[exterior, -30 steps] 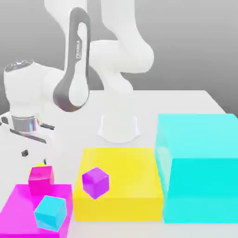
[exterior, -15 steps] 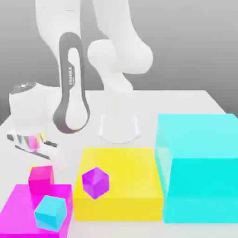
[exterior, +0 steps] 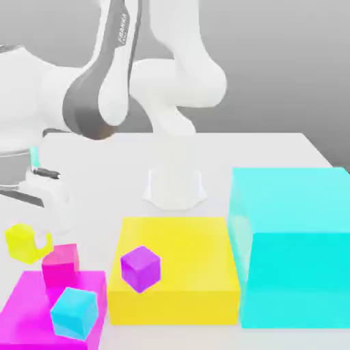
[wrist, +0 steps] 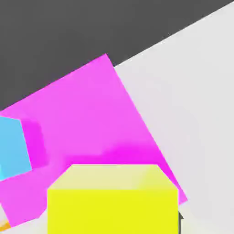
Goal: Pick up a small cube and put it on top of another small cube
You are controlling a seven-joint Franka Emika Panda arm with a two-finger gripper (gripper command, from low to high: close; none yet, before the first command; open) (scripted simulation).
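The small bright yellow cube [exterior: 22,243] hangs above the table at the exterior view's left, with my gripper [exterior: 29,240] shut on it. In the hand view the yellow cube [wrist: 112,201] sits close to the camera, over the flat magenta block [wrist: 82,114]. Just to the exterior view's right of the held cube and slightly lower, a small magenta cube [exterior: 60,265] rests on the magenta block [exterior: 27,307]. A small cyan cube [exterior: 74,312] lies on the same block, and in the hand view the cyan cube [wrist: 11,146] shows too. A small purple cube [exterior: 140,268] sits on the large flat yellow block [exterior: 184,287].
A tall cyan block [exterior: 294,246] stands at the exterior view's right, touching the yellow block. The arm's white base [exterior: 174,188] stands behind the yellow block. Bare white table [exterior: 273,147] stretches behind the blocks.
The gripper went from open to shut on the yellow cube, which was on the table behind the magenta cube. It now hangs higher and further to the exterior view's left.
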